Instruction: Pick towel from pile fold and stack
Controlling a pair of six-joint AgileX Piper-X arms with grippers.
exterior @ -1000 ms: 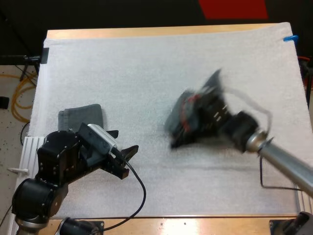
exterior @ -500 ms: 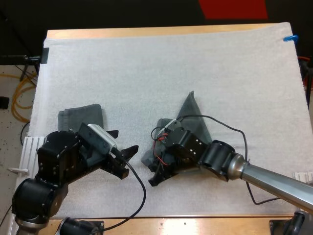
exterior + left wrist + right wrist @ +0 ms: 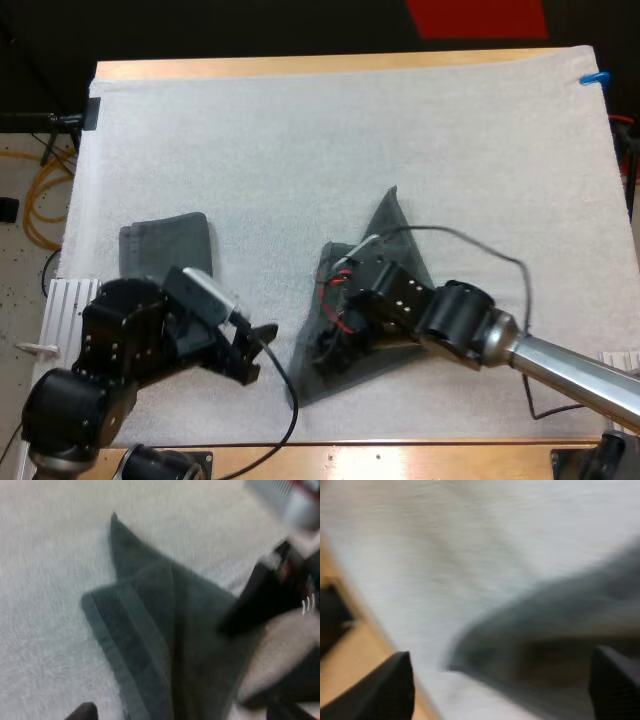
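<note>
Where the loose towel [image 3: 392, 230] sits: out on the white mat [image 3: 300, 130], around the near middle. It's spread in a rough triangle, with one pointy corner aimed at the far side and the wider end reaching close to the mat's near edge.
loose towel up close: from my left wrist cam it's dark grey-green, with one edge doubled over into a thick band and a sharp corner lying flat on the mat.
right jaws: wide. In my right wrist cam both fingertips [image 3: 395, 685] stand far apart, and the towel's edge lies on the mat beyond the gap. As far as I can see it isn't squeezed from either side. From the high cam they're down over the near half of the loose towel.
left jaws: wide too. The two tips are well apart in my left wrist cam with nothing between them. They point at the loose towel from just beside its left edge, and I can't see any contact.
right arm [image 3: 560, 365]: comes in low from the right, and its black end sits over the towel.
left arm [image 3: 120, 340]: the bulky black lump at the near left corner.
folded towel [image 3: 165, 238]: same colour, a neat flat rectangle on the left side of the mat. It's just past my left arm and well apart from the loose one.
desk [image 3: 300, 67]: wooden, with a strip showing beyond the mat's far edge.
</note>
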